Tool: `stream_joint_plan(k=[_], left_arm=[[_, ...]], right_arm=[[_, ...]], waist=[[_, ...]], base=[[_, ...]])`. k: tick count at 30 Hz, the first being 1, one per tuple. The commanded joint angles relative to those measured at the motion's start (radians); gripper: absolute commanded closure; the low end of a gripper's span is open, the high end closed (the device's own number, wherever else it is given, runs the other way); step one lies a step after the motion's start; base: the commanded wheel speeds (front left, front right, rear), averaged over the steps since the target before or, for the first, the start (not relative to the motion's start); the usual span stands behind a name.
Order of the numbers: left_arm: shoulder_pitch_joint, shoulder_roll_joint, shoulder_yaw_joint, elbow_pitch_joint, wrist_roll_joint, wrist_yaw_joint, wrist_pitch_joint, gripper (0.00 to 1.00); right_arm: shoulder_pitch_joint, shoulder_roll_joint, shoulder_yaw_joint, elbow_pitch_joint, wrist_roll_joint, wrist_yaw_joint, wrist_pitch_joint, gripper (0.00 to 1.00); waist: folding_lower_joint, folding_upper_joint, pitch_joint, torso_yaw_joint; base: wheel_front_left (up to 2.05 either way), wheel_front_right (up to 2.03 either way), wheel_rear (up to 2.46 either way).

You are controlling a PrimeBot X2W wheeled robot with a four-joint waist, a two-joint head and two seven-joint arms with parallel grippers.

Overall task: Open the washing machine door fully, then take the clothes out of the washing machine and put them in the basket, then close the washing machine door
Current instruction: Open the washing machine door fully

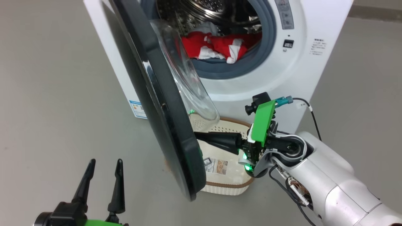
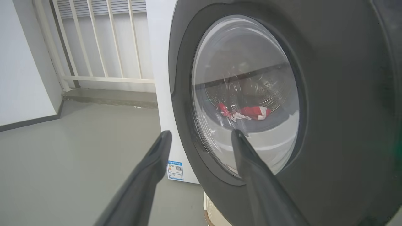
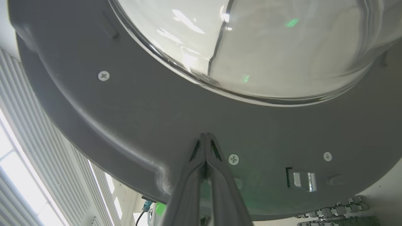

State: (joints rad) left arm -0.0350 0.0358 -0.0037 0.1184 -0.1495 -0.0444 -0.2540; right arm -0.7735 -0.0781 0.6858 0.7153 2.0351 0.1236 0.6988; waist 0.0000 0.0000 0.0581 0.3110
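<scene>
Grey floor (image 1: pixel 47 94): smooth, matt and seamless. At the far left stand a white wall (image 2: pixel 22 62) with a dark skirting and a cream railing (image 2: pixel 94 47) of upright bars.

Washing machine (image 1: pixel 301 72): white boxy front-loader standing on the floor. It has a grey rubber ring (image 1: pixel 257 56) round the mouth and a perforated steel drum (image 1: pixel 201 12) behind it.

Washing machine door (image 1: pixel 157 103): round, with a wide glossy black rim and a clear bulging glass bowl (image 1: pixel 188 84). It is hinged at the left and stands part open, edge-on toward the near side.

Right arm (image 1: pixel 329 182): pale grey casing with a green bracket and loose black cables.

Basket (image 1: pixel 226 188): cream perforated plastic with a brown woven-look rim. It sits on the floor just before the machine, its left part hidden behind the door.

Clothes (image 1: pixel 220 47): crumpled red fabric with white panels, lying in the drum at the front of the mouth.

Right gripper (image 3: pixel 205 135): fingers pressed together with nothing between them. The tips meet the dark inner rim of the door, below the glass.

Left gripper (image 1: pixel 105 164): dark tapered fingers spread apart and empty, at the near left, clear of the door's outer face.

Blue label (image 1: pixel 137 109): low on the machine's left corner.

Paper sticker (image 1: pixel 216 165): on the basket floor.
</scene>
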Motion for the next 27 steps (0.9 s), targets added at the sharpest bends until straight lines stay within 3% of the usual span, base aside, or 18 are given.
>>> stream_joint_plan(k=[1, 18, 27], left_arm=[[-0.003, 0.017, 0.032, -0.02, 0.007, -0.001, -0.008, 0.0], [0.001, 0.027, -0.006, 0.001, 0.014, -0.011, -0.006, 0.0], [-0.003, 0.027, -0.006, -0.011, -0.001, -0.002, -0.007, 0.0]], right_arm=[[0.011, 0.028, 0.022, -0.026, 0.028, 0.007, -0.008, 1.0], [0.016, 0.028, 0.155, -0.02, 0.14, 0.007, -0.074, 1.0], [-0.023, 0.028, 0.209, -0.004, 0.172, 0.007, -0.094, 1.0]], waist=[[0.0, 0.0, -0.039, 0.042], [0.0, 0.0, -0.099, 0.155], [0.0, 0.0, -0.078, 0.177]], base=[[0.0, 0.0, 0.0], [0.0, 0.0, 0.0], [0.0, 0.0, 0.0]])
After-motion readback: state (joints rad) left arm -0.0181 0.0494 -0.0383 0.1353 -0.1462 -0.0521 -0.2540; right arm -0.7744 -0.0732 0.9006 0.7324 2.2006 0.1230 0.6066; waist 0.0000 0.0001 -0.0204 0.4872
